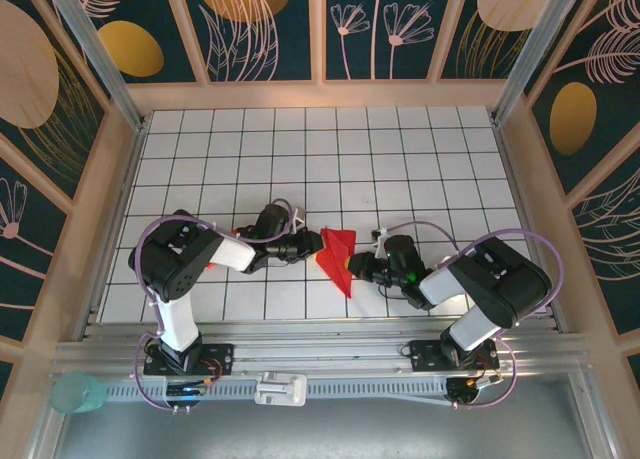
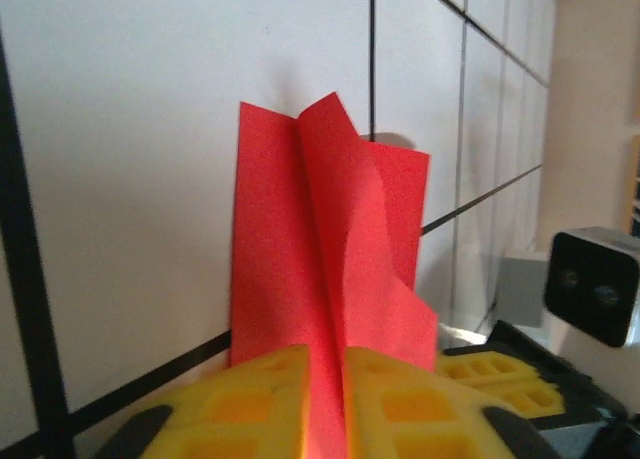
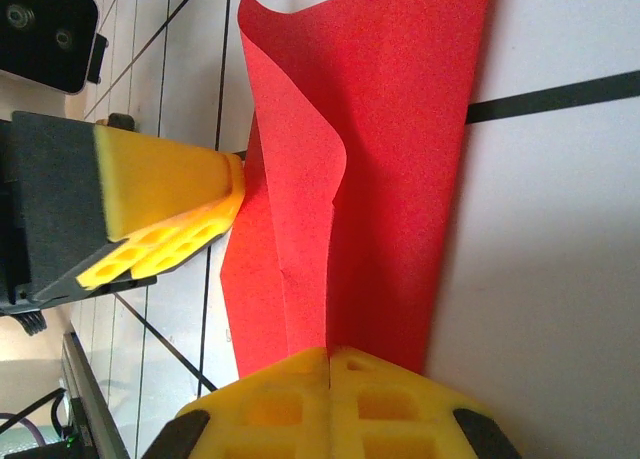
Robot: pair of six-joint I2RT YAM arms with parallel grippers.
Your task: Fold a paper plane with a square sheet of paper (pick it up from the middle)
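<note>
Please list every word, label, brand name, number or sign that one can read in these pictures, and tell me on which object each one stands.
None: no text is readable anywhere.
The red paper is plain, without print.
The table carries only black grid lines.
The wall panels show drawn plants and ovals, no letters.
The black camera box bears no label that I can read.

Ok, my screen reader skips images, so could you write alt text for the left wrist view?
A creased red sheet of paper stands up between the yellow fingers of the left gripper, which are closing on its central fold. Behind it is a white gridded table.
</note>
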